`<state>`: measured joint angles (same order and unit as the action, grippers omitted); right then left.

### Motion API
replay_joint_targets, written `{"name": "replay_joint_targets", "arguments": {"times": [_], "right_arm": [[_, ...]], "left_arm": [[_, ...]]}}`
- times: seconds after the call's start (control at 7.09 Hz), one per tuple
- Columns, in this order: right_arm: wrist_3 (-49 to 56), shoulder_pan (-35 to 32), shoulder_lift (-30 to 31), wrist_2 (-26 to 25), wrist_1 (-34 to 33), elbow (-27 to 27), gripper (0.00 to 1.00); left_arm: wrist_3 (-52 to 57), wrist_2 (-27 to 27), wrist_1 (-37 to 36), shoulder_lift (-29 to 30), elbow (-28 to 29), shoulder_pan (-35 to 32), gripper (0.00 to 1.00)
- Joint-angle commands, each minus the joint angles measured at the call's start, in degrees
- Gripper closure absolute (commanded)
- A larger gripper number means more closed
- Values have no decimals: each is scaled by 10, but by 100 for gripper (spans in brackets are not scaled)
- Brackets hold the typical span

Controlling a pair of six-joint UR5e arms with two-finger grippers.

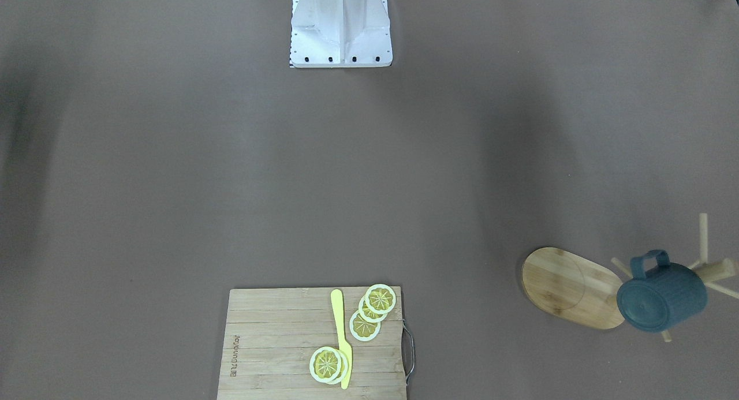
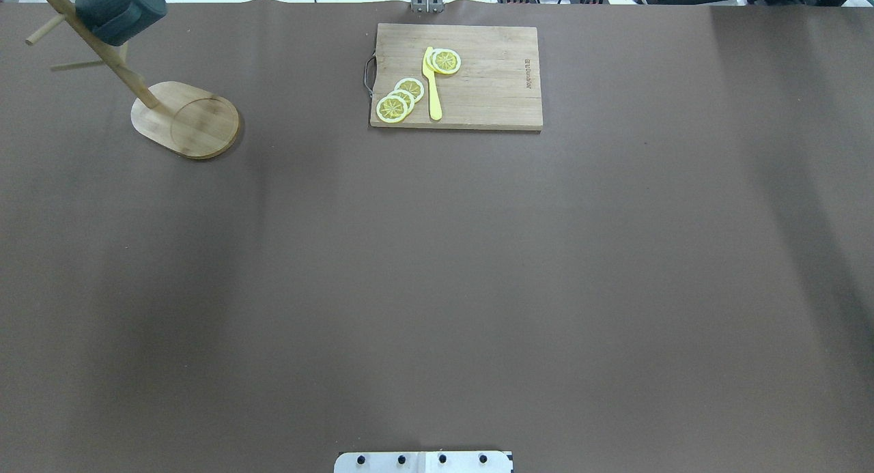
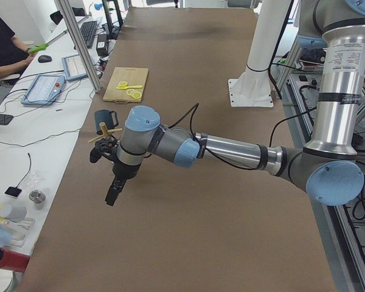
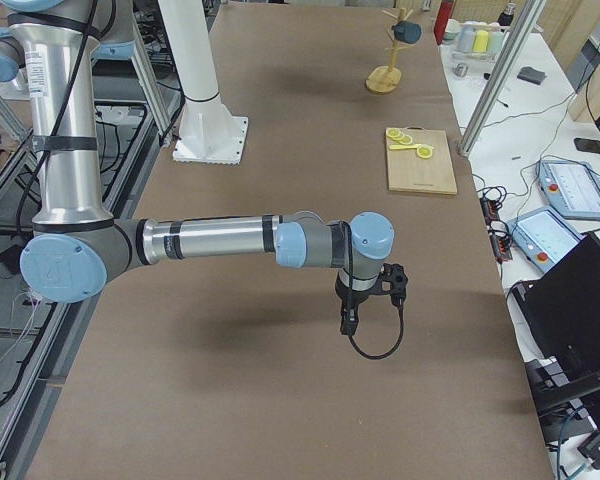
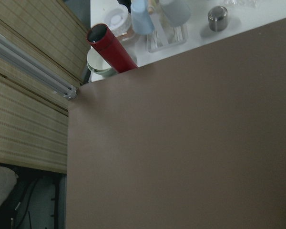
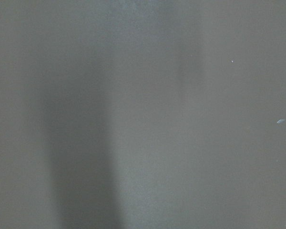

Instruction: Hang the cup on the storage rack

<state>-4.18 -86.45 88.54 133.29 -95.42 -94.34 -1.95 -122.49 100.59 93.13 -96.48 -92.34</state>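
Observation:
The dark slate-blue cup (image 1: 661,299) hangs with its mouth over an upper peg of the bamboo storage rack (image 1: 568,287), tilted on its side. The overhead view shows the cup (image 2: 119,9) up on the rack's post, above the oval base (image 2: 188,121) at the far left corner. My left gripper (image 3: 111,199) hovers above the table, nearer than the rack and apart from the cup (image 3: 104,117); I cannot tell if it is open or shut. My right gripper (image 4: 346,325) hangs over the table far from the rack (image 4: 385,80), state unclear.
A slatted cutting board (image 1: 271,342) with lemon slices (image 1: 365,325) and a yellow knife (image 1: 342,336) lies at the table's far edge. The white robot base (image 1: 340,36) stands mid-table. A red cylinder (image 5: 112,47) and bottles sit beyond the table's end. A seated person (image 3: 6,48) works alongside.

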Motion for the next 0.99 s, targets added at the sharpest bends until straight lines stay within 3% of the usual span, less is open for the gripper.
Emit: {"name": "replay_joint_targets", "arguments": {"times": [0.0, 0.42, 0.85], "right_arm": [[-16, 1, 1, 10, 0, -2, 0], [-46, 1, -5, 29, 1, -10, 0], [-50, 1, 1, 34, 1, -20, 0]], "left_arm": [[1, -56, -86, -12, -10, 4, 2], [-4, -131, -125, -31, -23, 16, 2], [-4, -124, -125, -40, -24, 33, 2]]}}
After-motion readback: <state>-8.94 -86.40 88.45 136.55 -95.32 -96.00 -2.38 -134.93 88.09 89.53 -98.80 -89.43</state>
